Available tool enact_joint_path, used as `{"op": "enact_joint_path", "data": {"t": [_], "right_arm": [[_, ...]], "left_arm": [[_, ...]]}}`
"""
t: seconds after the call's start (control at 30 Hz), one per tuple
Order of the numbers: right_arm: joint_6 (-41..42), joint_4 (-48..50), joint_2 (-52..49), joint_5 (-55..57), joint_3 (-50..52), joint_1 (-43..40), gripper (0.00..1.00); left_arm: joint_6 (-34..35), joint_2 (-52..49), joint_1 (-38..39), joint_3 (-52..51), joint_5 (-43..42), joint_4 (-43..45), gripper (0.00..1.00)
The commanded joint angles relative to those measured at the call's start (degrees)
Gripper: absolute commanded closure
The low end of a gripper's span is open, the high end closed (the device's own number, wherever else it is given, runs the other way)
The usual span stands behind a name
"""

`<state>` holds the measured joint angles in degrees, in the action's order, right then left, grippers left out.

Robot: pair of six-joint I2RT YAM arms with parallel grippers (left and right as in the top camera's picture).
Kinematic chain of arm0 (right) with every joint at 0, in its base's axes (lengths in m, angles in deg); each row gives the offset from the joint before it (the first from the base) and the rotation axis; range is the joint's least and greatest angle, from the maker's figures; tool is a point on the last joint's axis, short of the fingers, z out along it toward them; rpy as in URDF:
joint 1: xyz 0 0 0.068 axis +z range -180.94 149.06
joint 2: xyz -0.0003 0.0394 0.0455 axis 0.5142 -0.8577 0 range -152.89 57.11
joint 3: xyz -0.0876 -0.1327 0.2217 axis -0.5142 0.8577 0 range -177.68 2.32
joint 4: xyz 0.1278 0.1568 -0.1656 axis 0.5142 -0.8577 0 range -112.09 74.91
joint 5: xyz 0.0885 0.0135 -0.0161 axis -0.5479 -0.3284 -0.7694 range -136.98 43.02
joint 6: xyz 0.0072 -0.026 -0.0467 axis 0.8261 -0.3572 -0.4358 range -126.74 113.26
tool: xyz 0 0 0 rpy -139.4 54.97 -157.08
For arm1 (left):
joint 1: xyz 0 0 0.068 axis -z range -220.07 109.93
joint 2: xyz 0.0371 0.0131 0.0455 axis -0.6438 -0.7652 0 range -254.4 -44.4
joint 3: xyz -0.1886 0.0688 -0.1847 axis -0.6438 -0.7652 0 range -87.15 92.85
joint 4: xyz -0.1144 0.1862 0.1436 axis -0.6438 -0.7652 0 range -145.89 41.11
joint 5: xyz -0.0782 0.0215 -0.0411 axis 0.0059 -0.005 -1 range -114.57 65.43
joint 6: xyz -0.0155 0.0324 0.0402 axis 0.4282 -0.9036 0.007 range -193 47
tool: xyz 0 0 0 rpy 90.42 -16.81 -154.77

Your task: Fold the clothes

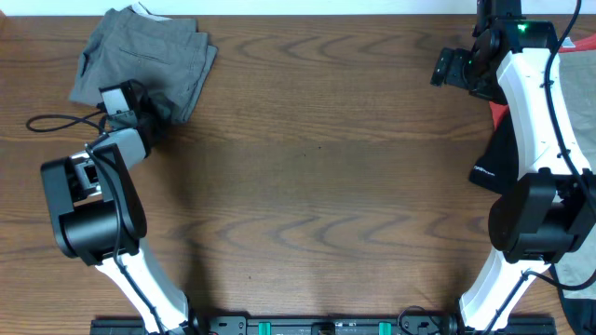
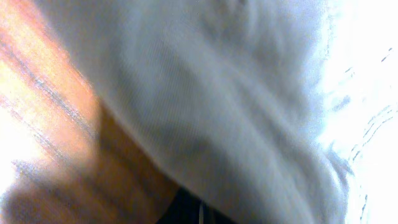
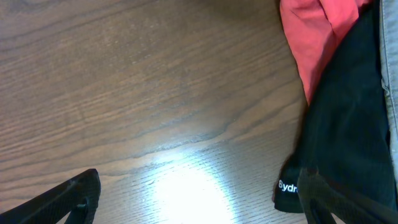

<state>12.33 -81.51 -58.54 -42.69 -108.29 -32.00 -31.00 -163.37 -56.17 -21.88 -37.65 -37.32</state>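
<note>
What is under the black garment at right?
Beneath the black garment, a red-orange garment seemingly pokes out at the upper edge; how far it extends underneath is covered.

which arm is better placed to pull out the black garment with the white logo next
Likely right: the right gripper, open, hovers at the edge of the black fabric garment, by its white logo. The left gripper is across the wooden table at the grey fabric shorts.

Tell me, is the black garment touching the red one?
Touching. The right wrist view shows the black garment lying right against the edge of the red garment, with no gap between them.
</note>
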Motion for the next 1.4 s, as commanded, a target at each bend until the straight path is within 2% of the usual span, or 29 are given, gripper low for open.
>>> {"op": "enact_joint_path", "data": {"t": [0.0, 0.2, 0.43, 0.7, 0.97, 1.03, 1.2, 1.23, 1.37], "right_arm": [[0.8, 0.0, 0.2, 0.0, 0.3, -0.4, 0.01], [0.8, 0.0, 0.2, 0.0, 0.3, -0.4, 0.01], [0.8, 0.0, 0.2, 0.0, 0.3, -0.4, 0.01], [0.8, 0.0, 0.2, 0.0, 0.3, -0.4, 0.01], [0.8, 0.0, 0.2, 0.0, 0.3, -0.4, 0.01], [0.8, 0.0, 0.2, 0.0, 0.3, -0.4, 0.01], [0.8, 0.0, 0.2, 0.0, 0.3, -0.4, 0.01], [0.8, 0.0, 0.2, 0.0, 0.3, -0.4, 0.01], [0.8, 0.0, 0.2, 0.0, 0.3, -0.4, 0.01]], "left_arm": [[0.3, -1.7, 0.2, -0.9, 3.3, 2.8, 0.94], [0.3, -2.4, 1.8, -0.9, 3.0, 7.3, 0.93], [2.9, -2.5, 4.1, -0.9, 3.1, 7.5, 0.94], [2.9, -2.5, 3.9, -0.9, 4.7, 8.4, 0.93], [2.8, -4.4, 4.4, -0.9, 4.6, 13.0, 0.92], [0.8, -4.4, 4.4, -0.9, 4.4, 13.0, 0.92], [-5.9, -4.3, 4.4, -0.3, -2.2, 13.2, 0.83], [-6.8, -4.2, 4.4, -0.2, -3.3, 13.2, 0.77], [-8.1, -2.1, 3.9, -0.2, -5.7, 10.1, 0.73]]}}
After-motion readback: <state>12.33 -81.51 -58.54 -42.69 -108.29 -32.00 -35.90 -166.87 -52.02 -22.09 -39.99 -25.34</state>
